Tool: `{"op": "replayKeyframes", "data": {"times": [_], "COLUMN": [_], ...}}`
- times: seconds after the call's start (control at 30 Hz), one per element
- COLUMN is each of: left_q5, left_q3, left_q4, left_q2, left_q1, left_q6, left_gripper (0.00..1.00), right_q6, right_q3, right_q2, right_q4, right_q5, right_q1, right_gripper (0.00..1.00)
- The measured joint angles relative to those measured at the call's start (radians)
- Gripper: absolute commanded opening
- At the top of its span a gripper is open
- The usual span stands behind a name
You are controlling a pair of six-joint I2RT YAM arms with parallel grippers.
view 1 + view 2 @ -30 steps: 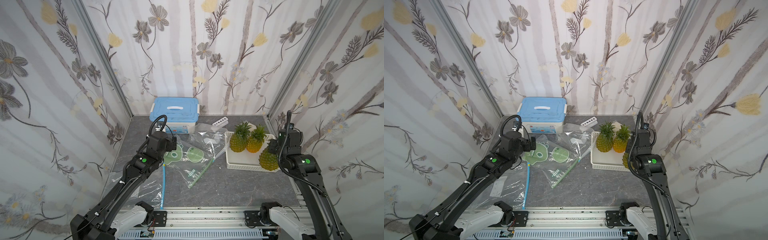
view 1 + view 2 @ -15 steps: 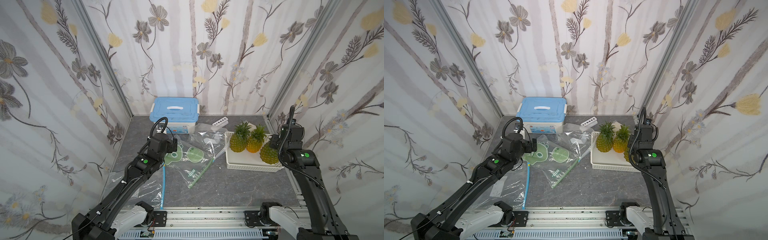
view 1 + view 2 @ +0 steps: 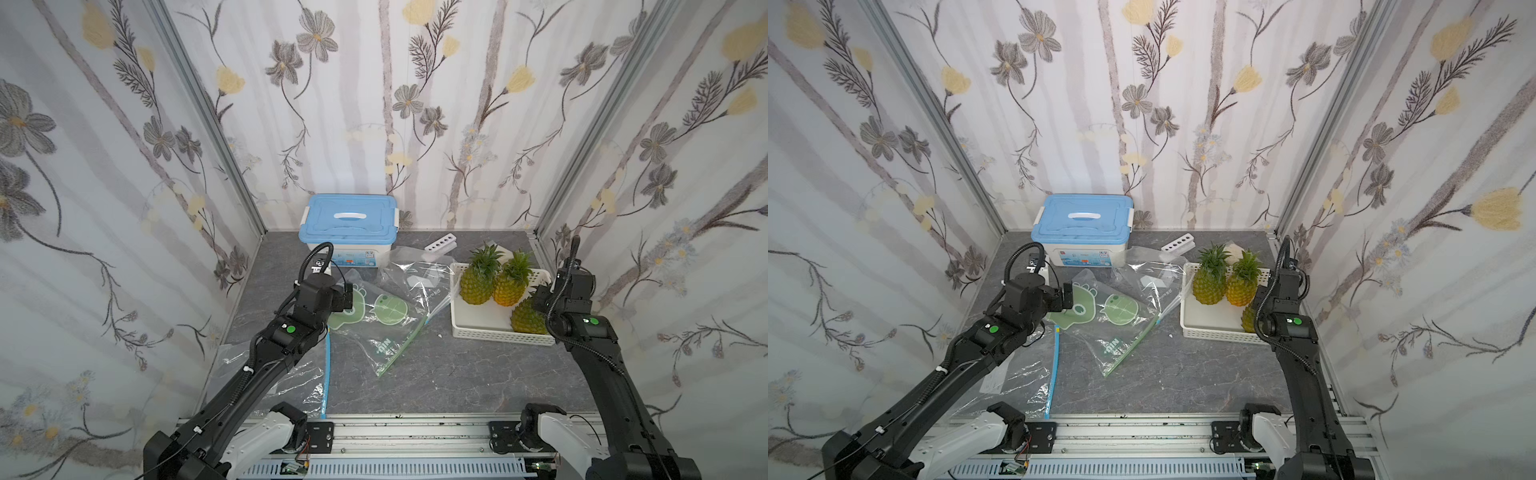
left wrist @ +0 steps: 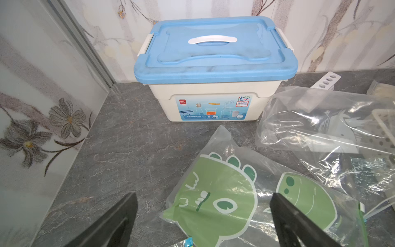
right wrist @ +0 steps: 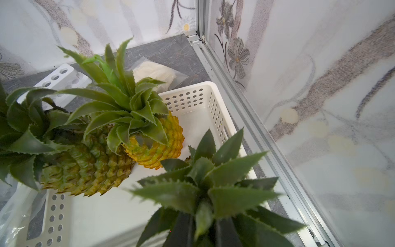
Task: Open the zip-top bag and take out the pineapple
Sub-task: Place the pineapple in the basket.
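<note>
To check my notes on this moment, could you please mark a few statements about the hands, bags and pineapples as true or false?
1. The left hand is open above the green dinosaur bag. True.
2. The right hand holds nothing. False: it is shut on the crown of a pineapple.
3. The blue-lidded box has its lid off. False: the lid is on.
4. Two upright pineapples stand in the white basket. True.
5. The green dinosaur bag holds a pineapple. False: it lies flat, with no pineapple inside.
</note>
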Motion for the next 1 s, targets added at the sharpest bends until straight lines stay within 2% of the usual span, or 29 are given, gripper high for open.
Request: {"op": "replayKeyframes", "data": {"times": [0.13, 0.3, 0.57, 0.67, 0.7, 0.77, 1.0], "left_q5": [-0.016, -0.026, -0.031, -0.031, -0.031, -0.031, -0.075], "left_q3": [-0.042, -0.079, -0.106, -0.111, -0.112, -0.115, -0.153], "left_q4": [-0.003, -0.003, 0.0, 0.001, 0.002, 0.009, 0.094], "left_q2": [-0.039, -0.084, -0.109, -0.112, -0.112, -0.11, -0.069], "left_q1": [0.008, 0.014, 0.019, 0.021, 0.021, 0.023, 0.031], "left_q6": [-0.008, -0.008, -0.009, -0.011, -0.011, -0.011, 0.002], "left_gripper": [1.0, 1.0, 1.0, 1.0, 1.0, 1.0, 1.0], "right_q6": [0.011, 0.029, 0.068, 0.071, 0.072, 0.082, 0.081], "right_q3": [-0.041, -0.092, -0.146, -0.144, -0.136, -0.104, -0.06], "right_q2": [0.007, 0.01, -0.03, -0.062, -0.07, -0.078, -0.175], "right_q4": [0.091, 0.207, 0.274, 0.24, 0.219, 0.174, 0.105], "right_q5": [-0.002, -0.003, -0.036, -0.059, -0.064, -0.075, -0.082], "right_q1": [-0.003, -0.005, -0.005, -0.005, -0.005, -0.005, 0.007], "right_gripper": [0.0, 0.06, 0.44, 0.55, 0.65, 0.99, 1.0]}}
